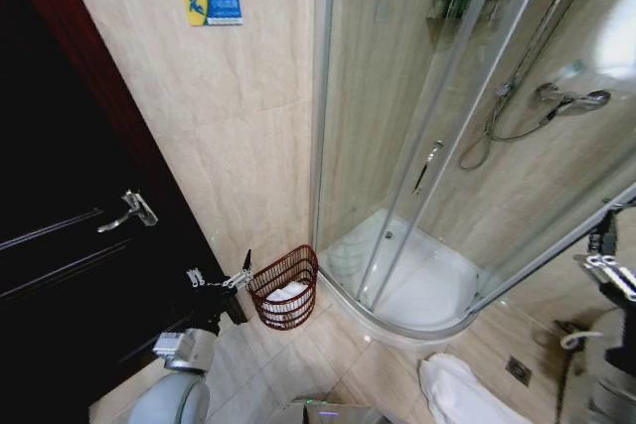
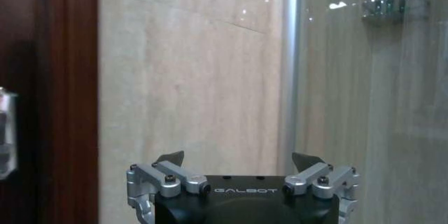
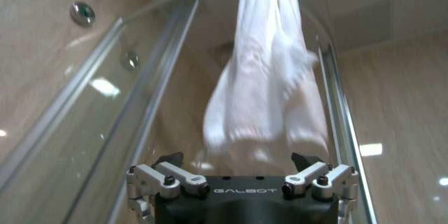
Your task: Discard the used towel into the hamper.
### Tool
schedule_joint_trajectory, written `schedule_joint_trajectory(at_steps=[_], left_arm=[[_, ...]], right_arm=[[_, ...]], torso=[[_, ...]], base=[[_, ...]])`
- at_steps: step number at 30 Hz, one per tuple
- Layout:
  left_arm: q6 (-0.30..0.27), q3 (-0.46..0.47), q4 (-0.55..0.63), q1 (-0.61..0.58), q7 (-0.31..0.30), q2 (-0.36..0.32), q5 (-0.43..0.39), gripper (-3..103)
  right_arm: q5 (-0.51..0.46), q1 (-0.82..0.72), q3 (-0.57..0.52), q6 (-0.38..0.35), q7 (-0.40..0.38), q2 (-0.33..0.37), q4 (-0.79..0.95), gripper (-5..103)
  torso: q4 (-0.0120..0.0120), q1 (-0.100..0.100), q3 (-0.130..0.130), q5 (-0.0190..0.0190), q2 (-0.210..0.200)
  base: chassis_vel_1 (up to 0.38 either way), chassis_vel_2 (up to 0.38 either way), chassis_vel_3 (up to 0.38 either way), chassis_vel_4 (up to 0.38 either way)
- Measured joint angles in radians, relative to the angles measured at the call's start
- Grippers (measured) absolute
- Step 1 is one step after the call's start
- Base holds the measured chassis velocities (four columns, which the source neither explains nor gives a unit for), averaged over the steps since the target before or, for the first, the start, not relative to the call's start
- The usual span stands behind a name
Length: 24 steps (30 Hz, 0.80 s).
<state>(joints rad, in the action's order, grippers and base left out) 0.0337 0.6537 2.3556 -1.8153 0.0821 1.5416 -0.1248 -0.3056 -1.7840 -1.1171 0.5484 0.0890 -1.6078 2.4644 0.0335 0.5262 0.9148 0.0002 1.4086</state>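
The hamper point(image 1: 284, 290) is a small red-brown openwork basket on the floor by the shower's corner, with white cloth point(image 1: 288, 292) lying inside it. My left gripper point(image 1: 219, 280) hovers just left of the hamper's rim; in the left wrist view this gripper point(image 2: 238, 159) is open and empty, facing the tiled wall. My right gripper point(image 3: 238, 159) is open too, pointing up at a white towel point(image 3: 269, 93) that hangs over the shower screen's top rail, beyond the fingertips. The right arm point(image 1: 608, 270) is at the right edge.
A curved glass shower enclosure point(image 1: 417, 166) with a white tray point(image 1: 437, 290) stands to the right of the hamper. A dark door point(image 1: 70, 206) with a lever handle point(image 1: 131, 210) is at the left. Another white cloth point(image 1: 452, 389) lies on the floor tiles near my base.
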Motion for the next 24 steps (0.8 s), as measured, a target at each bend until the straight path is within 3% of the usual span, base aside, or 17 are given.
schedule_joint_trajectory(at_steps=[3,5,7,12,15,16,19,24], left_arm=[[0.0,0.0,0.0,0.0,0.0,0.0,0.0,100],[0.0,0.0,0.0,0.0,0.0,0.0,0.0,100],[0.0,0.0,0.0,0.0,0.0,0.0,0.0,100],[0.0,0.001,0.0,0.0,0.0,-0.001,0.0,100],[0.0,0.001,0.0,0.0,0.0,-0.001,0.0,100],[0.0,0.001,0.0,0.0,0.0,-0.001,0.0,100],[0.0,0.0,0.0,0.0,0.0,0.0,0.0,100],[0.0,0.0,0.0,0.0,0.0,0.0,0.0,100]], right_arm=[[0.032,0.007,0.04,0.038,0.004,0.0,-0.055,100],[0.048,0.003,0.083,0.082,0.015,0.0,-0.154,100],[0.048,-0.016,0.125,0.109,0.017,0.0,-0.253,100],[0.03,-0.057,0.151,0.089,-0.033,0.011,-0.289,100],[-0.047,-0.075,0.138,-0.056,-0.114,0.058,-0.173,100],[-0.047,-0.075,0.138,-0.056,-0.114,0.058,-0.173,100],[-0.114,-0.054,0.13,-0.222,-0.168,0.074,-0.057,100],[-0.127,-0.045,0.118,-0.345,-0.176,0.068,0.032,100]], torso=[[-0.0002,0.0,0.0,0.0004,0.0],[0.0009,0.0,0.0,-0.0004,0.0],[0.0006,0.0,0.0,0.0003,0.0],[-0.0005,0.0,0.0,-0.0003,0.0],[0.0002,0.0,0.0,-0.0011,0.0],[0.0002,0.0,0.0,-0.0011,0.0],[0.0005,0.0,0.0,-0.0002,0.0],[0.0002,0.0,0.0,-0.0006,0.0]], base=[[-0.081,-0.14,0.149,0.029],[-0.014,-0.06,0.065,0.042],[0.072,-0.018,-0.007,0.052],[0.058,0.005,-0.054,-0.015],[0.016,0.015,-0.018,-0.007],[0.0,0.0,0.0,0.0],[0.0,0.0,0.0,0.0],[0.0,0.0,0.0,0.0]])
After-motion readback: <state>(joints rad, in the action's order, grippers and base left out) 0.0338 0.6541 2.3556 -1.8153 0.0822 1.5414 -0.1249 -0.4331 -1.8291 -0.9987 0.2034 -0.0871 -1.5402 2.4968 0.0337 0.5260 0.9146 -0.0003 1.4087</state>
